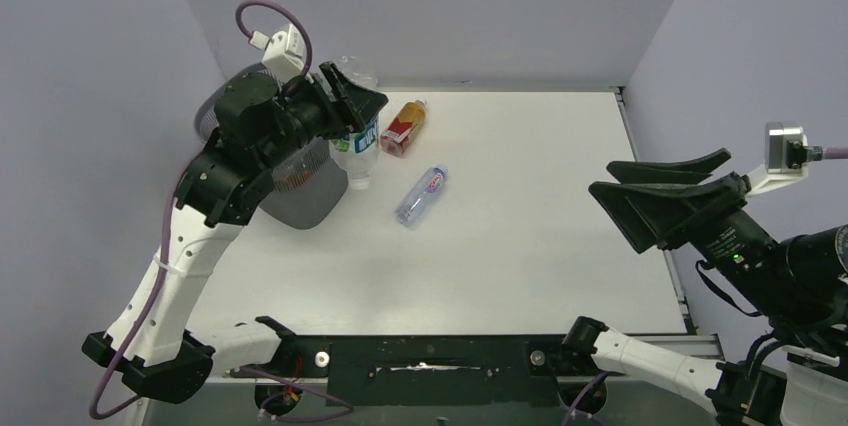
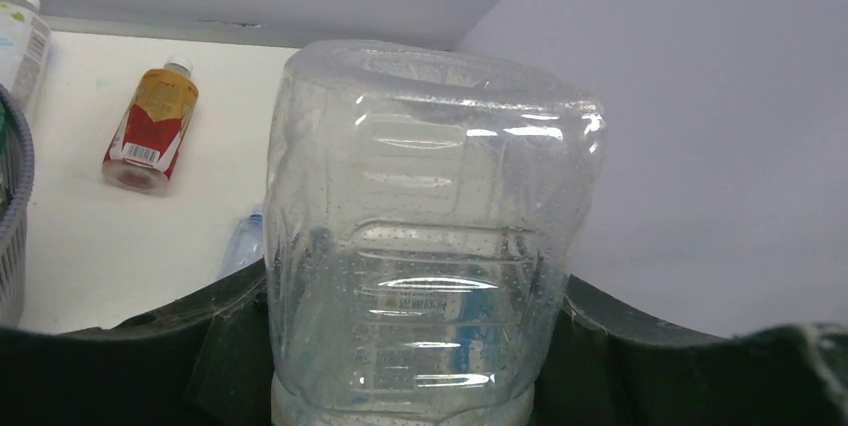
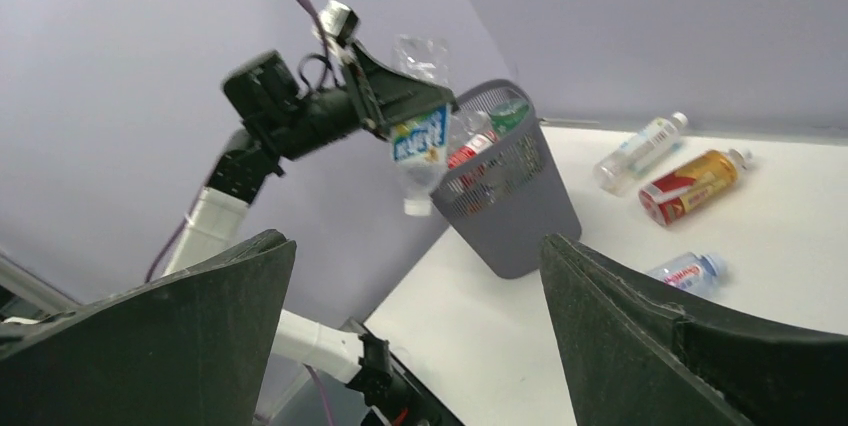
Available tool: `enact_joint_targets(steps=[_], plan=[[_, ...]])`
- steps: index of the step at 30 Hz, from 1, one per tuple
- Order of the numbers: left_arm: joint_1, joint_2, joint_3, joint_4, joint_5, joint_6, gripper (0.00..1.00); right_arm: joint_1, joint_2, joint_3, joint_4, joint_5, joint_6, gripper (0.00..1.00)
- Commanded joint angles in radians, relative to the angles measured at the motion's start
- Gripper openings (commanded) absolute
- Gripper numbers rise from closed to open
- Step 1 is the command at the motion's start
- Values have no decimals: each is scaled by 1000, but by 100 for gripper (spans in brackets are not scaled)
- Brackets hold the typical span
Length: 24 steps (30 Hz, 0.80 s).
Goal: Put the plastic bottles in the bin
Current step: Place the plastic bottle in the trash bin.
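**A:** Where's the held bottle relative to the bin?

**B:** Top view, upper left: the bin [image 1: 305, 201] sits mostly under the left arm [image 1: 180, 246]. The left gripper [image 1: 362, 109] is part-closed, clamped on a clear blue-label bottle [image 1: 364, 136] just right of the bin's rim. Long axis near vertical, cap down, base up.

**A:** Over the opening?

**B:** Can't tell. Right wrist view puts it beside the rim, not plainly above the mouth. My read: it needs to shift left in frame before release.

**A:** Other bottles?

**B:** Several are in the bin. On the table [image 1: 520, 246] right of it: white-label bottle [image 3: 640, 151], amber red-label bottle [image 1: 404, 127], small clear bottle [image 1: 421, 195]. All are lying down.

**A:** Right side?

**B:** The right gripper [image 1: 602, 178] is at far right of frame, jaws wide apart, empty, well apart from everything. The left arm is nearer.
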Motion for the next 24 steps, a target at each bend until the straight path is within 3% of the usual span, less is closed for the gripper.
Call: enact_joint_targets(steps=[1, 6, 12, 14, 18, 24], plan=[[33, 34, 169, -93, 38, 83, 49, 9, 35, -20, -85, 64, -19, 98], [124, 108, 329, -196, 61, 137, 50, 8, 22, -63, -53, 50, -16, 98], [309, 191, 503, -304, 112, 195, 51, 12, 13, -56, -51, 61, -43, 98], [324, 210, 534, -315, 62, 217, 51, 15, 13, -68, -40, 61, -52, 98], [401, 245, 560, -289, 36, 213, 51, 17, 24, -101, -1, 47, -62, 98], [574, 293, 551, -162, 112, 149, 51, 20, 89, -100, 12, 13, -71, 98]])
